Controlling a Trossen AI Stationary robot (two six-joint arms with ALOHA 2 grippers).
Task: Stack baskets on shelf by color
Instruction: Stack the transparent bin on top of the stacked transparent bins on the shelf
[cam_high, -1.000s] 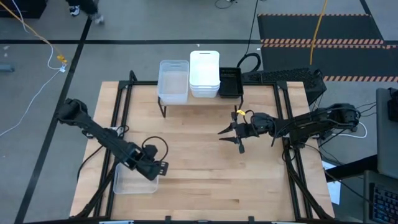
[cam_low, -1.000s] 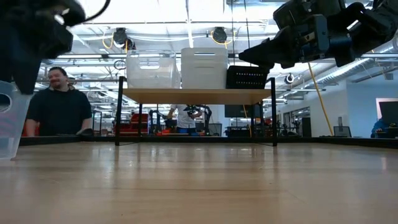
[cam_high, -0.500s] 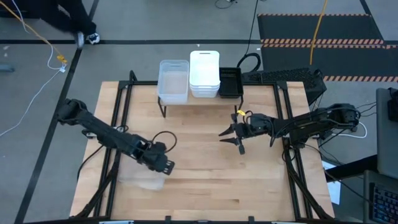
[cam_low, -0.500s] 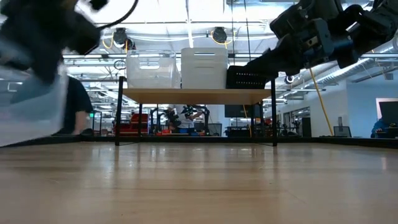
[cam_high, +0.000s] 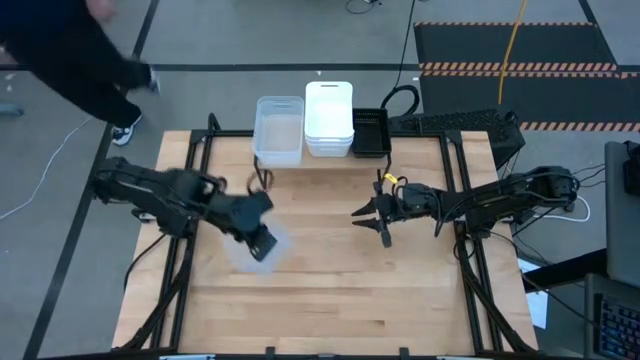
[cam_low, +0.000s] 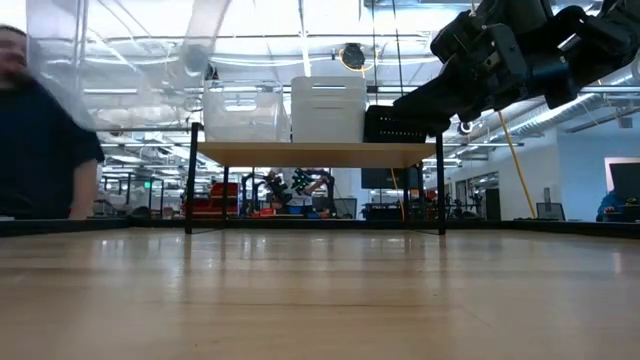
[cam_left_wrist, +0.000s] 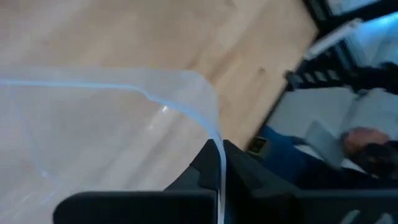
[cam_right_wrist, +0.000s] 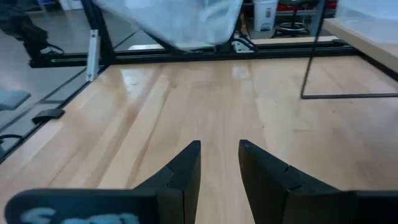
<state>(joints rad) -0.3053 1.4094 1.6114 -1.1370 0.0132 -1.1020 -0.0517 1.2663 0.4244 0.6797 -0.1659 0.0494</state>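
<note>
My left gripper (cam_left_wrist: 219, 163) pinches the clear basket's (cam_high: 250, 248) wall, holding it above the table (cam_high: 330, 290); my right gripper (cam_high: 372, 217) hovers, fingers apart.

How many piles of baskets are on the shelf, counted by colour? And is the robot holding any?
Clear pile: 1
White pile: 1
Black pile: 1
Clear basket held by the left gripper, off the shelf: 1
Total: 3 piles and 1 carried basket. How many baskets each pile holds cannot be told.
</note>
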